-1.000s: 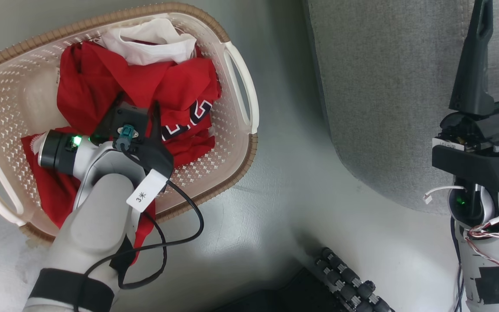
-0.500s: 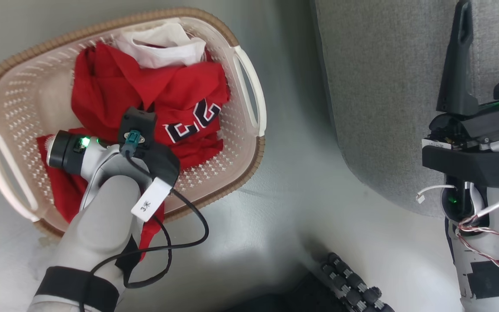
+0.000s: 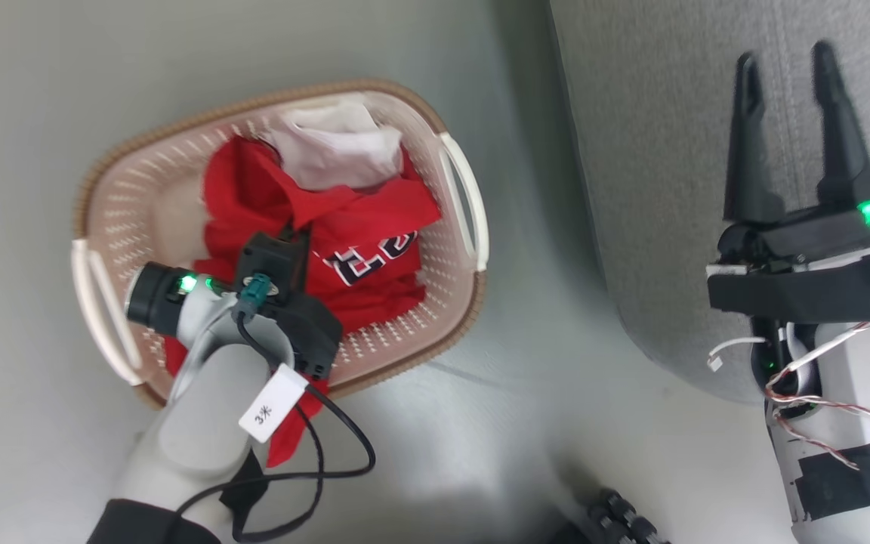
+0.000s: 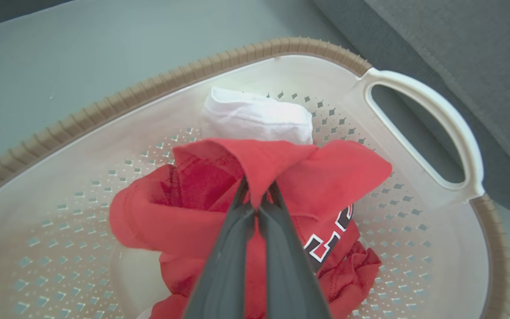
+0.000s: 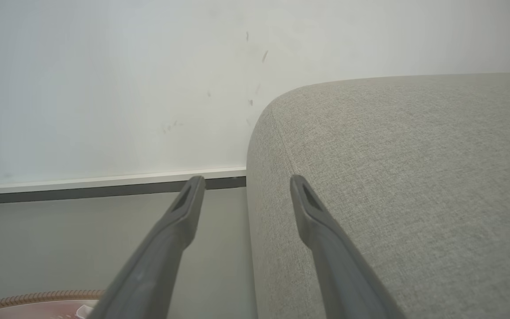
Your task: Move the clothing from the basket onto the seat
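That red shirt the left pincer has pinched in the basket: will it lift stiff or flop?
Probably floppy: the red shirt drapes in folds over the shut left pincer. Likely light, since a small pinch of thin cloth bunches it up. Trailing cloth may drag over the basket rim.

Pale grey floor (image 3: 541, 393) runs to a white wall (image 5: 104, 88) with a few small scuffs (image 5: 265, 56) above a white skirting strip (image 5: 104, 180).

A cream perforated plastic basket (image 3: 140, 219) with a brown rim stands on the pale grey floor (image 3: 541, 393), holding soft bright red clothing (image 3: 382, 291) with block lettering and a white cloth (image 3: 337, 147). The left claw (image 3: 289, 230), pinched together, dips into the red folds. The right claw (image 3: 782, 60), fingers spread, hangs over the grey woven seat (image 3: 654, 151).
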`<state>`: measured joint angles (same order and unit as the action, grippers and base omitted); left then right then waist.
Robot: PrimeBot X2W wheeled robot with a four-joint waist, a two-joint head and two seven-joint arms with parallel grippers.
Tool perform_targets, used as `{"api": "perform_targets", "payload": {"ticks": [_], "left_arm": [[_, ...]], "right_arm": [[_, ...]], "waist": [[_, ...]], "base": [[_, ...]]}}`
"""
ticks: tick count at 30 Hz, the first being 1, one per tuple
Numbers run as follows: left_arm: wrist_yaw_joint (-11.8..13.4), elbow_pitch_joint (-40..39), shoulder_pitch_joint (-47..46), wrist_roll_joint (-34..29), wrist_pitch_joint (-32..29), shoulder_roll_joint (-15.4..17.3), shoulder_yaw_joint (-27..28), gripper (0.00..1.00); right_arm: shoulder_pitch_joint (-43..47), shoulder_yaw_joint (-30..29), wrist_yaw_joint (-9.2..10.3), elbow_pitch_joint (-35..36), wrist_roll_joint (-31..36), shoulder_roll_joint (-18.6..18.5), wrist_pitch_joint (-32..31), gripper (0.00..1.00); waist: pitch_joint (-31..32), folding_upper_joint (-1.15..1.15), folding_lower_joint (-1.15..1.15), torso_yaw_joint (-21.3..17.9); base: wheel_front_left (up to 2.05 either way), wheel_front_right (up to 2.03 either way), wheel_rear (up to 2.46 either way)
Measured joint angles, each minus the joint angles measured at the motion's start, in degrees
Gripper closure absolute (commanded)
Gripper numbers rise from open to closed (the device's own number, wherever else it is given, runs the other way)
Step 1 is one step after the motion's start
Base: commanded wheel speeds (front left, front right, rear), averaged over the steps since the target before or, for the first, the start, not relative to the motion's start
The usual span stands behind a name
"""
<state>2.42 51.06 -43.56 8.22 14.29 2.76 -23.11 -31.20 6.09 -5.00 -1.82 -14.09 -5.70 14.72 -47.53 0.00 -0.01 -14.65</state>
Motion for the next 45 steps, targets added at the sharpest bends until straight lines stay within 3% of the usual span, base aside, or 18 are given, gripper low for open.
{"api": "perform_targets", "payload": {"ticks": [8, 16, 36, 45], "left_arm": [[-1.26, -5.32, 1.75, 2.94, 0.02, -0.08, -4.86, 1.00], [-1.49, -10.84, 3.00, 6.03, 0.02, -0.11, -6.30, 1.00], [-3.52, -16.00, 5.14, 6.26, 0.02, -0.31, -5.30, 1.00], [-5.04, -18.31, 7.56, 6.47, 0.02, 1.42, -4.76, 1.00]], "right_arm": [[0.62, 0.79, -0.45, -4.78, 0.63, -0.12, 0.00, 0.00], [2.30, 0.93, -0.65, -9.16, 1.02, -0.24, 0.00, 0.00], [8.72, 0.99, -1.05, -16.60, 2.03, -0.14, -0.01, 0.00], [9.99, 3.30, -1.13, -19.82, 2.68, 0.52, -0.01, 0.00]], "waist": [[5.58, 0.00, 0.00, 2.98], [11.41, 0.00, 0.00, 6.14], [25.76, 0.00, 0.00, 13.23], [33.55, -0.01, 0.01, 15.94]], "base": [[0.00, 0.00, 0.00], [0.00, 0.00, 0.00], [0.00, 0.00, 0.00], [0.00, 0.00, 0.00]]}}
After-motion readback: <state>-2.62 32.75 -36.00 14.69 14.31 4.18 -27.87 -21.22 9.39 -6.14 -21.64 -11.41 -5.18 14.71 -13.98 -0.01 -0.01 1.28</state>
